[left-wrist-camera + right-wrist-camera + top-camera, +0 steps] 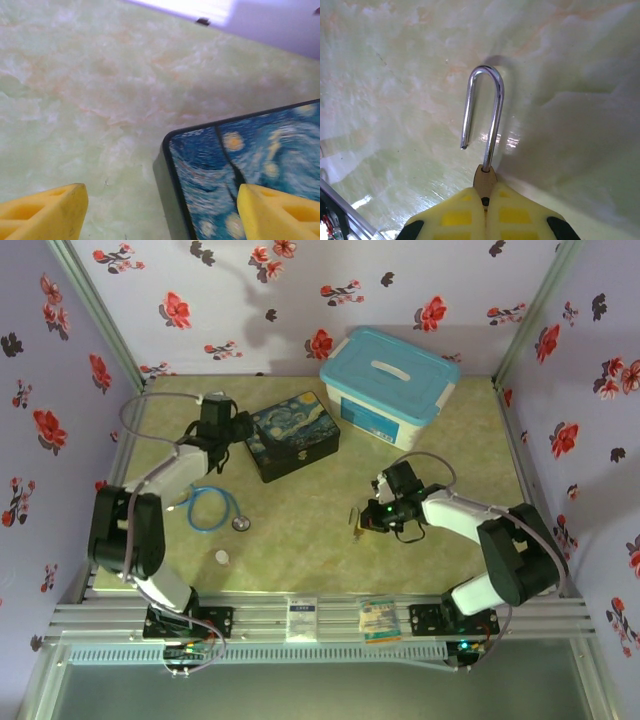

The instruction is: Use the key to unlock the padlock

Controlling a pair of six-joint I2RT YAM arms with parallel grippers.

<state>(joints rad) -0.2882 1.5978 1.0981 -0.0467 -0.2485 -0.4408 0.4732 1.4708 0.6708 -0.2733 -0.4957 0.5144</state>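
My right gripper (485, 202) clamped the tiny brass padlock (484, 176) with thin silver shackle near the table's (395, 75) middle, its long axis running straight out from those fingers, 1 leg free. My left gripper (160, 212), spread open, hung well apart over the starry blue box's (250, 150) corner.

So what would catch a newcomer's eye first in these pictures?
First, the painted box with its swirling night sky, left of centre, and the light blue lidded bin behind it to the right. Then the padlock, pinched in the right tool, with one leg of its shackle out of the body.
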